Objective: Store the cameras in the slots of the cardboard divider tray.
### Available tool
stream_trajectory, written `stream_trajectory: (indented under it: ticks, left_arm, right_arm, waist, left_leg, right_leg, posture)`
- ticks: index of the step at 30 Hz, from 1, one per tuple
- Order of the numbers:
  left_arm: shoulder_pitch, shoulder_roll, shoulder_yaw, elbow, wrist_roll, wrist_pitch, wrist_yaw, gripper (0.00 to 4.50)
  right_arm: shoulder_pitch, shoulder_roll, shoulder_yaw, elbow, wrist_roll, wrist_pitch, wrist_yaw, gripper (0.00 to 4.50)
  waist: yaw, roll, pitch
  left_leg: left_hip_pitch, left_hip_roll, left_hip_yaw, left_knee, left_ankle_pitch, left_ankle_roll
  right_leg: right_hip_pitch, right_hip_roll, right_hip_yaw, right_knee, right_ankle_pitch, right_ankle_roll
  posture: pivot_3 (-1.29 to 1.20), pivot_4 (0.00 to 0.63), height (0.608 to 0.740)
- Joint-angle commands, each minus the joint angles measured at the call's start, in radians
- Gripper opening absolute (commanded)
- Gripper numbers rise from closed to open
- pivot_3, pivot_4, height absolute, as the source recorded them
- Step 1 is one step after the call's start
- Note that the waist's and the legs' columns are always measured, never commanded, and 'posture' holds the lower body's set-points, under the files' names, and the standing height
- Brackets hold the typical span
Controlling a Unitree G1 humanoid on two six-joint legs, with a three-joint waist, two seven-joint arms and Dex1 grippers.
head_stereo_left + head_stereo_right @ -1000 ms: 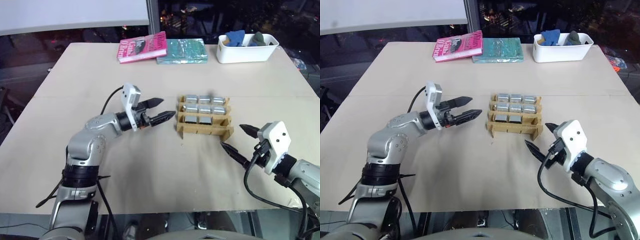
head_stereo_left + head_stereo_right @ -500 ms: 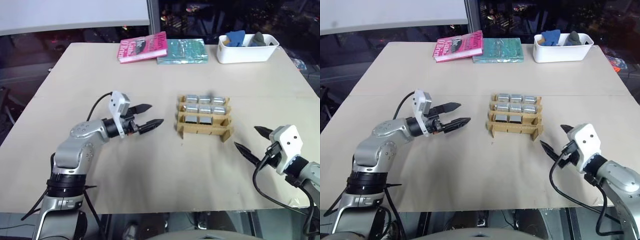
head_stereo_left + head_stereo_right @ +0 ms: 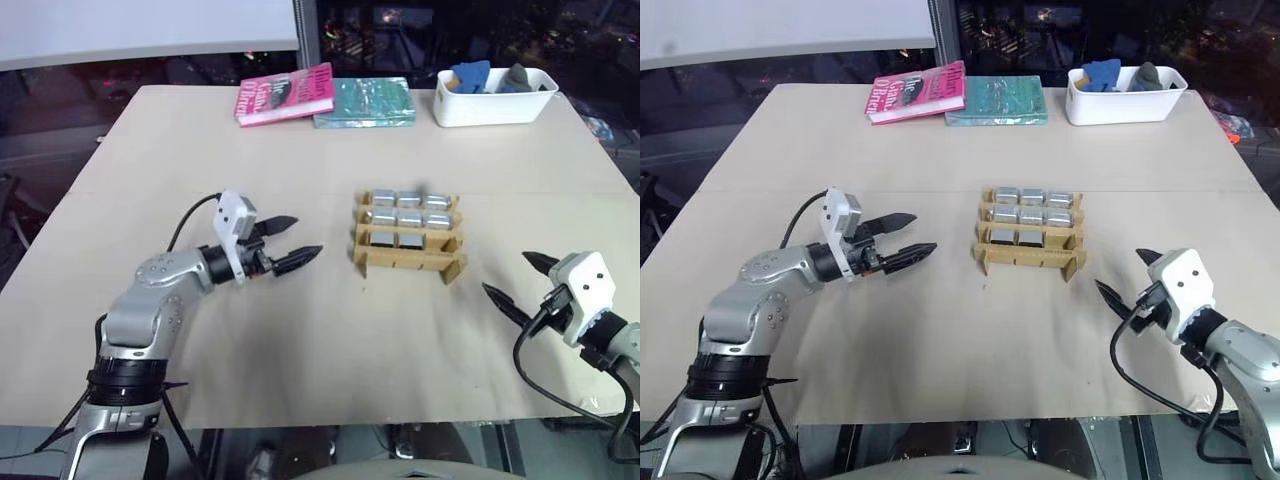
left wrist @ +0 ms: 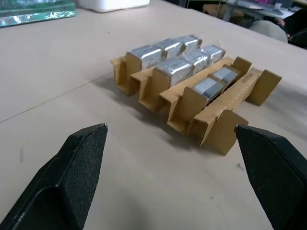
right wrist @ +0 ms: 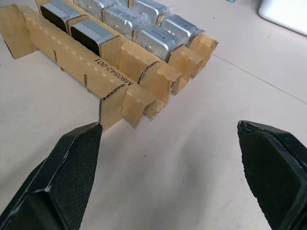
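arms have drawn back from the cardboard divider tray (image 3: 408, 236) mid-tabletop (image 3: 330, 330); left tool (image 3: 287, 242) and right tool (image 3: 514, 283) both spread apart, empty. cameras (image 3: 397, 215) sit slotted, so storing looks finished.

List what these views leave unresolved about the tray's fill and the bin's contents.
- Cardboard divider tray: nearest row's slots hidden behind the front wall in the eye views; third-row right slot unclear.
- White bin: blue and grey items too small to identify.
- Books: titles unreadable.

Head pair high over the table (image 3: 320, 350); both wrist views close on the cardboard divider tray (image 4: 206, 112).
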Motion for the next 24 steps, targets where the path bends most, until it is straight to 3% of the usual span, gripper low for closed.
stream_trajectory:
  ticks: [1, 8, 24]
  left_arm:
    - [0.003, 0.019, 0.024, -0.044, -0.005, -0.008, -0.003, 4.42]
    - [0.029, 0.028, 0.027, -0.075, -0.01, 0.012, 0.008, 4.42]
    - [0.033, 0.0, 0.03, -0.103, -0.04, 0.059, 0.052, 4.42]
  right_arm:
    - [0.009, -0.003, -0.053, -0.006, 0.01, -0.023, 0.019, 4.5]
    - [0.032, -0.02, -0.095, 0.007, 0.024, -0.016, 0.067, 4.5]
    - [-0.004, -0.031, -0.094, -0.066, 0.027, 0.086, 0.021, 4.5]
  waist:
    - [0.0, 0.0, 0.0]
    - [0.0, 0.0, 0.0]
    - [0.0, 0.0, 0.0]
  left_leg:
    - [0.0, 0.0, 0.0, 0.0, 0.0, 0.0]
    - [0.0, 0.0, 0.0, 0.0, 0.0, 0.0]
    - [0.0, 0.0, 0.0, 0.0, 0.0, 0.0]
  right_leg:
    - [0.0, 0.0, 0.0, 0.0, 0.0, 0.0]
    - [0.0, 0.0, 0.0, 0.0, 0.0, 0.0]
    - [0.0, 0.0, 0.0, 0.0, 0.0, 0.0]
  posture:
    - [0.0, 0.15, 0.74]
    - [0.0, 0.15, 0.74]
    - [0.0, 0.15, 0.74]
